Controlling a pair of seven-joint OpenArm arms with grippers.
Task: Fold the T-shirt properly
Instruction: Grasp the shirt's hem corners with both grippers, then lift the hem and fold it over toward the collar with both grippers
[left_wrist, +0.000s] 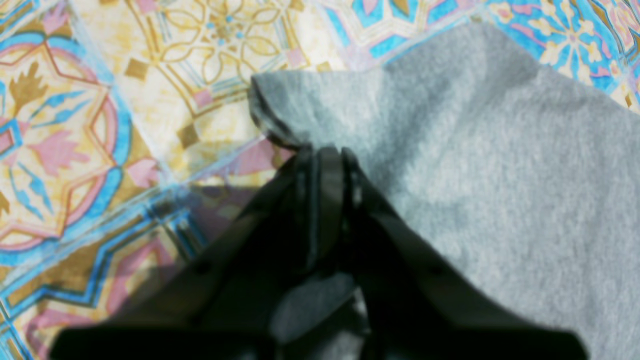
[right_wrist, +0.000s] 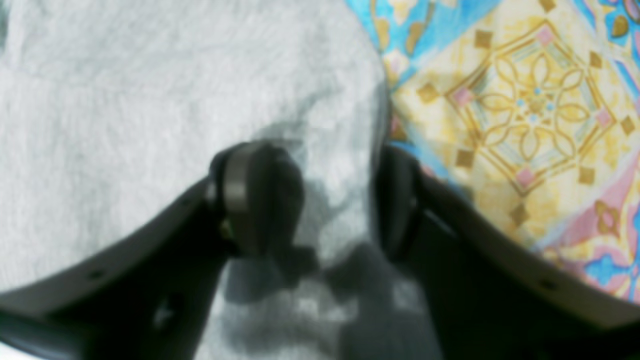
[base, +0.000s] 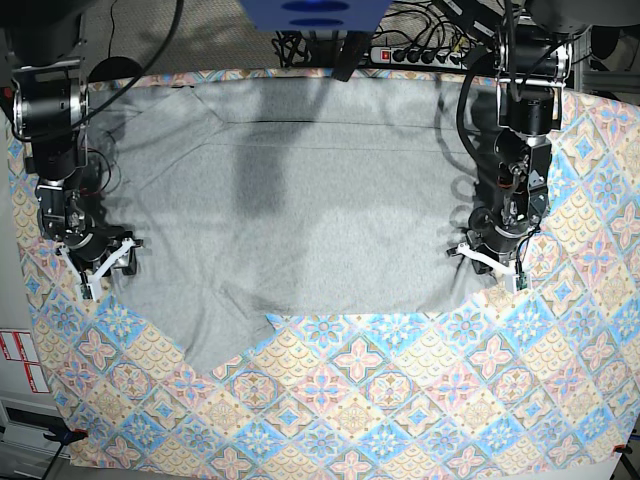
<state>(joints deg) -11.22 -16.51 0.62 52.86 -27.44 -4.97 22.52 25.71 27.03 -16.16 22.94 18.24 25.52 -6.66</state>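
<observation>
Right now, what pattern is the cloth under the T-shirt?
Pastel blue, pink and beige tile pattern on the cloth, clearest in the base view.

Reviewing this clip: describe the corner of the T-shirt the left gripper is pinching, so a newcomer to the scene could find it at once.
Start from the patterned tile cloth covering the table; the grey T-shirt lies spread across its far half. Follow the shirt's near edge to the base view's right side, where the left gripper is shut on the corner. Unlike the opposite side, which the open right gripper merely straddles, this corner is pinched and folded over.
</observation>
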